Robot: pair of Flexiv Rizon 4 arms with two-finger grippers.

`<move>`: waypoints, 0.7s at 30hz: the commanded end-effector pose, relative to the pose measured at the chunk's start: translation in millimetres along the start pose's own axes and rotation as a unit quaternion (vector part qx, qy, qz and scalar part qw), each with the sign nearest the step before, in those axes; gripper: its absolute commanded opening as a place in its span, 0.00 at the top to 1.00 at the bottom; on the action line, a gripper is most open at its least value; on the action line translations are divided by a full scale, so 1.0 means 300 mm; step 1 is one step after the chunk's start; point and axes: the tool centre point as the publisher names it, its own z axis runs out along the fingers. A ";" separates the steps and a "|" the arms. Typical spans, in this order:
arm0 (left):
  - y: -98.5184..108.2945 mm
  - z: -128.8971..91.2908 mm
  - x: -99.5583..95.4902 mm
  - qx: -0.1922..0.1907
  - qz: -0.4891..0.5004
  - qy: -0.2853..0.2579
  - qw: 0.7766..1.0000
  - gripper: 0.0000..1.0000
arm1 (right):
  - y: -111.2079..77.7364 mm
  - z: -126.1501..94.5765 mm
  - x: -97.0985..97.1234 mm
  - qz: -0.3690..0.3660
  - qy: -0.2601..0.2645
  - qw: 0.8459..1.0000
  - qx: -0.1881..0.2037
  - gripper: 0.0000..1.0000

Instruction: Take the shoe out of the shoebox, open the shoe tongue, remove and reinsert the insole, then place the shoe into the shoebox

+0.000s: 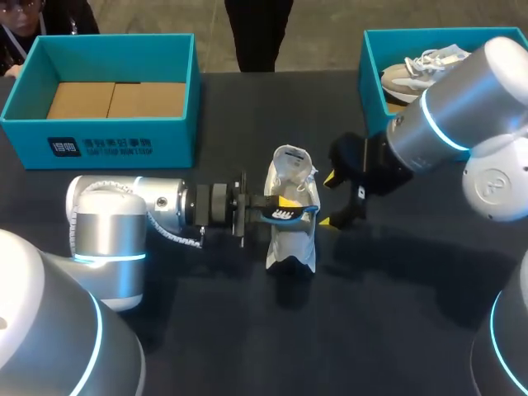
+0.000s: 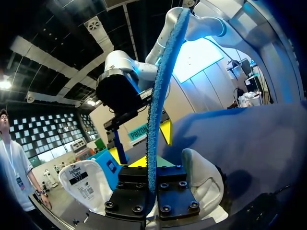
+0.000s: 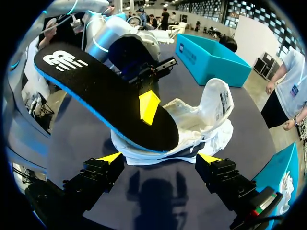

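Left gripper (image 1: 285, 208) is clamped on the insole (image 1: 290, 215) above the white shoe (image 1: 290, 243) at mid-table, the right gripper (image 1: 330, 200) spread just beside it. From the left wrist, the right gripper is crossed by the edge-on insole; from the right wrist, the shoe is overlapped by it.

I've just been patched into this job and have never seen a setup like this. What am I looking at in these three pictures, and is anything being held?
Two robot arms work at a dark table. The head view looks down from above and behind them; each round picture comes from a camera on one wrist. On the table stand a white shoe, a left teal box holding cardboard, and a right teal box holding another shoe. The left gripper is shut on the black insole, held over the white shoe. The right gripper is open beside that shoe, holding nothing.
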 end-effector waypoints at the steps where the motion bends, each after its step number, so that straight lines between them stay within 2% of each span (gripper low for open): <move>1: 0.012 0.008 -0.002 -0.003 0.003 0.001 1.000 1.00 | 0.003 0.004 0.002 0.000 -0.001 1.000 0.002 0.00; 13: 0.057 -0.006 -0.008 -0.014 0.012 0.005 1.000 1.00 | 0.003 0.004 0.002 0.000 -0.001 1.000 0.002 0.00; 21: 0.099 -0.003 -0.020 -0.007 0.018 0.011 1.000 1.00 | 0.003 0.004 0.002 0.000 -0.001 1.000 0.002 0.00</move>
